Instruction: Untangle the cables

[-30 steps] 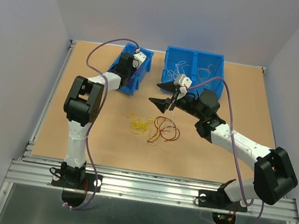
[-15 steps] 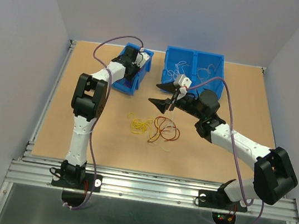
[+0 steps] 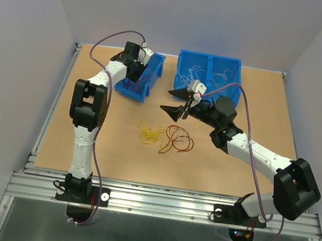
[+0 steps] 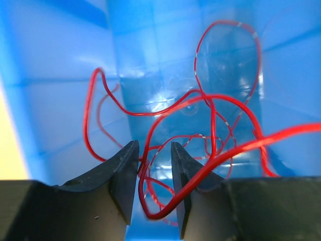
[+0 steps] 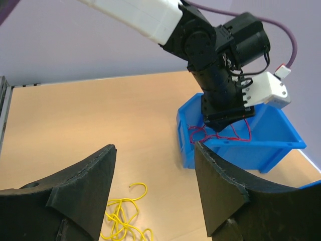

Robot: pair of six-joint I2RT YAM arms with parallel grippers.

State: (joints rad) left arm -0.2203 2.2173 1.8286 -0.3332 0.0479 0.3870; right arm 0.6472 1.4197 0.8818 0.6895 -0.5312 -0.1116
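Note:
Red cables lie in curly loops inside the small blue bin. My left gripper hangs in that bin, open, with one red strand running loosely through the gap between its fingers. From above, the left gripper is at the bin's left half. A yellow clump of cables and a red and white clump lie mid-table. My right gripper hovers above them, wide open and empty. The right wrist view shows the yellow cables, the small bin and the right gripper.
A larger blue bin with two compartments stands at the back centre and holds thin white cables. Raised rails border the wooden table at the left and near edges.
The left gripper's jaws have opened and let the red cable go slack between them. The left arm has swung its wrist back and left over the small bin. The right arm has held still.

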